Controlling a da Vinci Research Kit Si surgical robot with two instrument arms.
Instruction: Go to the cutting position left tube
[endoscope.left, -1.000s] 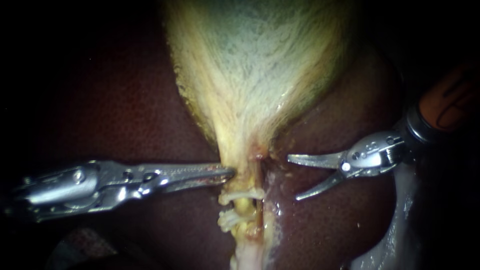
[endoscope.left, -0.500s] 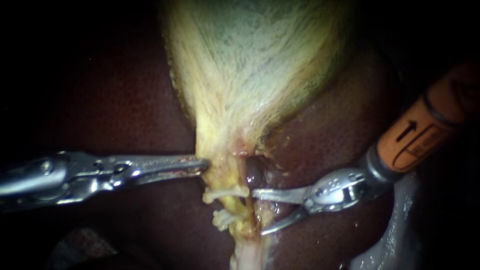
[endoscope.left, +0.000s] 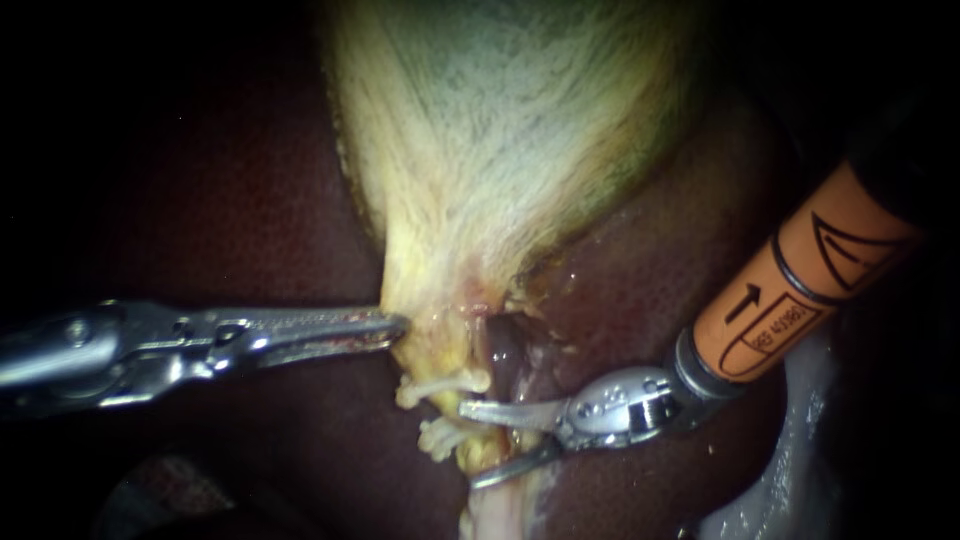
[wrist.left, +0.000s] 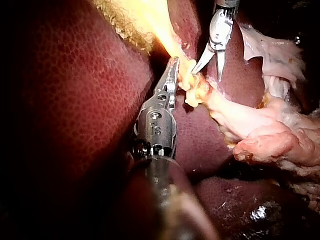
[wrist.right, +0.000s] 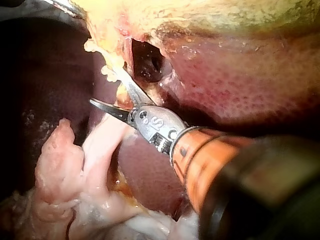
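Observation:
The pale yellow-green gallbladder (endoscope.left: 500, 130) narrows to a neck, which runs down into the left tube (endoscope.left: 472, 455), yellowish, with two white clips (endoscope.left: 445, 383) across it. My left instrument (endoscope.left: 398, 325) comes in level from the left, its jaws shut on the edge of the gallbladder's neck, seen likewise in the left wrist view (wrist.left: 175, 62). My right instrument (endoscope.left: 468, 445) has open blades astride the left tube. The upper blade lies between the two clips and the lower blade below the lower clip (endoscope.left: 438, 437). The blades also show open at the tube in both wrist views (wrist.left: 207, 75) (wrist.right: 103, 86).
Dark red liver (endoscope.left: 250, 220) surrounds the neck on both sides. A dark opening (endoscope.left: 505, 345) gapes just right of the neck. Pale fatty tissue (endoscope.left: 800, 450) lies at the lower right and beyond the tube (wrist.left: 270, 130). An orange sleeve (endoscope.left: 800, 290) covers the right shaft.
My right instrument has moved left and down from clear of the tissue until its open blades straddle the tube. The left instrument has drawn the neck a little to the left.

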